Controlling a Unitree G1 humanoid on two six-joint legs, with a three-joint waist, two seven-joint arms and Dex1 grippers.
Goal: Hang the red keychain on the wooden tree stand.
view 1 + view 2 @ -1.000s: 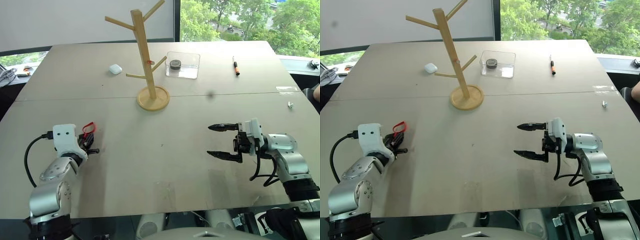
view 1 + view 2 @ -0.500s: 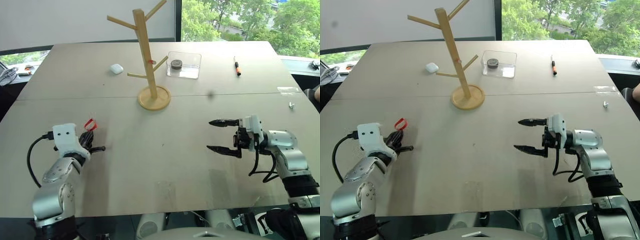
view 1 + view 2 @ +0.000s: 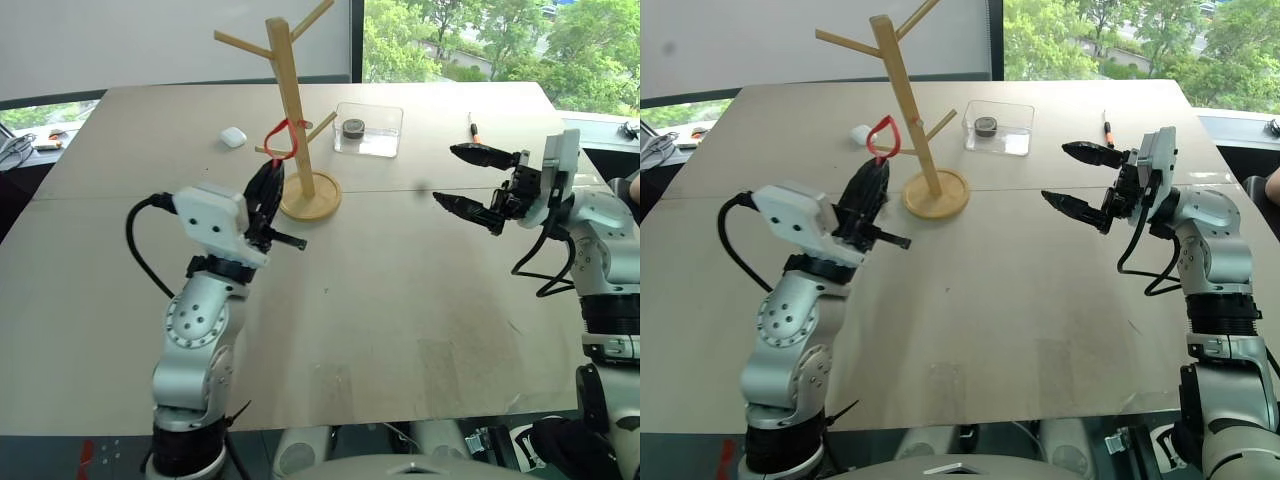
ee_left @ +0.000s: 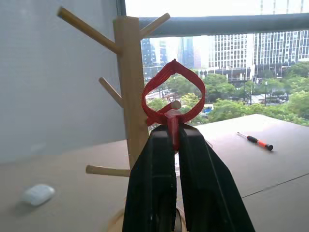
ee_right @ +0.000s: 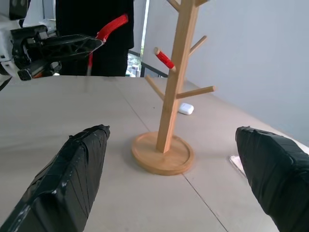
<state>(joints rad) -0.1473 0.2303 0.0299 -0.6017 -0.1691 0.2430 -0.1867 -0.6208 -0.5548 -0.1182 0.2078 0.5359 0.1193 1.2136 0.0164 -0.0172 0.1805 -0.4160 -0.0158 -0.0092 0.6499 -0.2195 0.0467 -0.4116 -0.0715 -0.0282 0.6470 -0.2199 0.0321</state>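
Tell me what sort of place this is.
Probably an upper-floor office or lab room: a wide tabletop stands by windows over trees, and the left wrist view shows city towers outside.

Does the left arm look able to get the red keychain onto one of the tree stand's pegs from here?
Probably yes. The left gripper holds the red keychain loop upright, facing the wooden tree stand, with nothing between them.
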